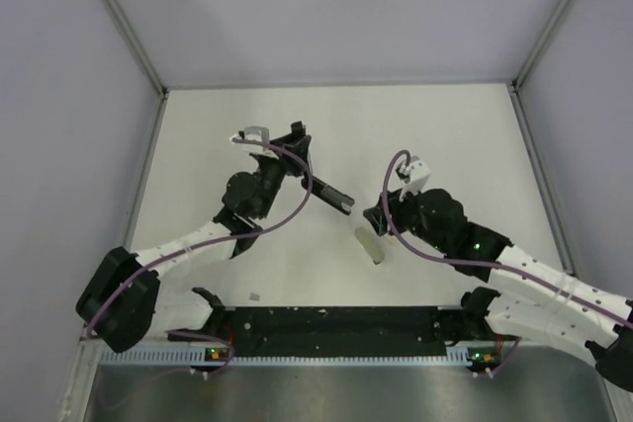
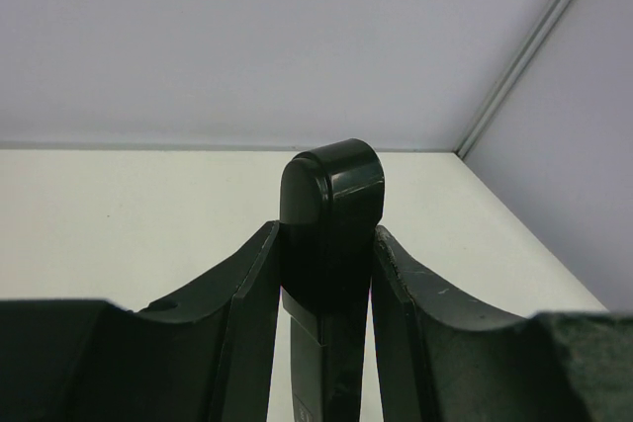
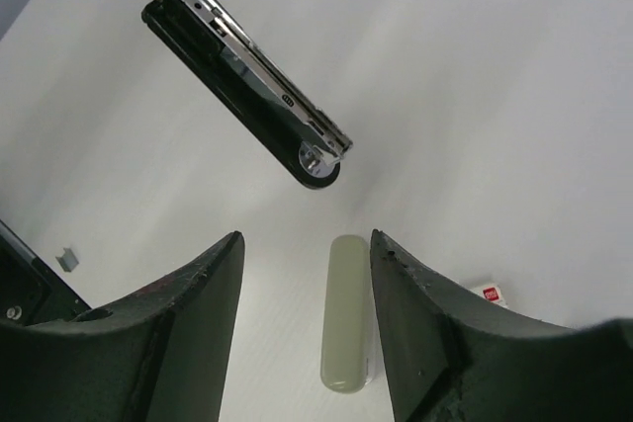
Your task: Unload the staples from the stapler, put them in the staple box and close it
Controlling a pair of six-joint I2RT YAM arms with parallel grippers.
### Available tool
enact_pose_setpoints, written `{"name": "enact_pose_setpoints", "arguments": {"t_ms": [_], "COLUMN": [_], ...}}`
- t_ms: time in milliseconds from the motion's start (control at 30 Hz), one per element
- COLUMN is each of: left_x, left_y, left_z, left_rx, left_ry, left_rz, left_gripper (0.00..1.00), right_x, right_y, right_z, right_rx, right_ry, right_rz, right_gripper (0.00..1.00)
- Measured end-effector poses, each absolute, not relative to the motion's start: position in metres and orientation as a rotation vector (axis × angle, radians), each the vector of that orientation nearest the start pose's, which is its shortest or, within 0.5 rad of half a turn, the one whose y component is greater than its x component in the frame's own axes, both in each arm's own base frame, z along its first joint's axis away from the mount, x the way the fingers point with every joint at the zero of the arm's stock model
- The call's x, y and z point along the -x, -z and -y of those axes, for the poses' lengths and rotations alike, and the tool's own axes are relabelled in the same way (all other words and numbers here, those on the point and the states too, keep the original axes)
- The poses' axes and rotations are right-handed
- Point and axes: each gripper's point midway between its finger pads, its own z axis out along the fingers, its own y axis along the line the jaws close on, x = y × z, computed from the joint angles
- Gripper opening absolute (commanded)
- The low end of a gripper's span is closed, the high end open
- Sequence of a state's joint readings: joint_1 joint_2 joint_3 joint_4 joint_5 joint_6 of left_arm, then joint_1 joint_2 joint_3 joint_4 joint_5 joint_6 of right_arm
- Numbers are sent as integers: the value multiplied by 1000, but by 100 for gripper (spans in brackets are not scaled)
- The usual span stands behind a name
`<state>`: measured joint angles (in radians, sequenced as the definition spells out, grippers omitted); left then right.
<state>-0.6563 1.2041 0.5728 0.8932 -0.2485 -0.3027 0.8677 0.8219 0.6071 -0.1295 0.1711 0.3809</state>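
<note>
My left gripper (image 1: 297, 160) is shut on the rear end of the black stapler (image 1: 328, 193) and holds it above the table, its front end pointing right. In the left wrist view the stapler's rounded black end (image 2: 331, 195) stands up between the fingers of the left gripper (image 2: 326, 234). The right wrist view shows the stapler (image 3: 247, 76) opened, with its metal channel bare and a shiny tip. I cannot make out any staples in it. My right gripper (image 3: 307, 239) is open just right of the stapler's tip, with nothing gripped.
A grey-green bar (image 3: 346, 313) lies on the table under the right gripper, close to its right finger; from above, the bar (image 1: 370, 245) sits at centre. A small white box with a red mark (image 3: 487, 294) lies beside it. A tiny grey scrap (image 1: 255, 295) lies near the front edge.
</note>
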Motion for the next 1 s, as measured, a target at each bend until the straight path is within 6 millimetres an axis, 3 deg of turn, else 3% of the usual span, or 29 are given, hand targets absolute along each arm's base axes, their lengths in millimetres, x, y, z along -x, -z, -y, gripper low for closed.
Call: {"name": "enact_pose_setpoints", "arguments": {"t_ms": [267,500,800,1000], "left_x": [-369,-397,-427,-425], "left_y": [-271,-266,-199,-193], "left_z": [220,232,223,229], "left_rx": [-21,-92,-130,-193], "left_ry": [612,654,678,708], "left_rz": [-1347,-1296,-1430,-1435], "left_gripper": [0,0,0,0], "right_x": [-212,-211,-209,-206], "right_y": [-174,-151,-154,-159], "right_z": [-234,-242,-248,-248], "right_rx": [401,445,449,451], "right_ry": [-655,-651,-689,-709], "right_rz": [-1999,-2072,-2059,-2042], "right_gripper": [52,51,51,51]}}
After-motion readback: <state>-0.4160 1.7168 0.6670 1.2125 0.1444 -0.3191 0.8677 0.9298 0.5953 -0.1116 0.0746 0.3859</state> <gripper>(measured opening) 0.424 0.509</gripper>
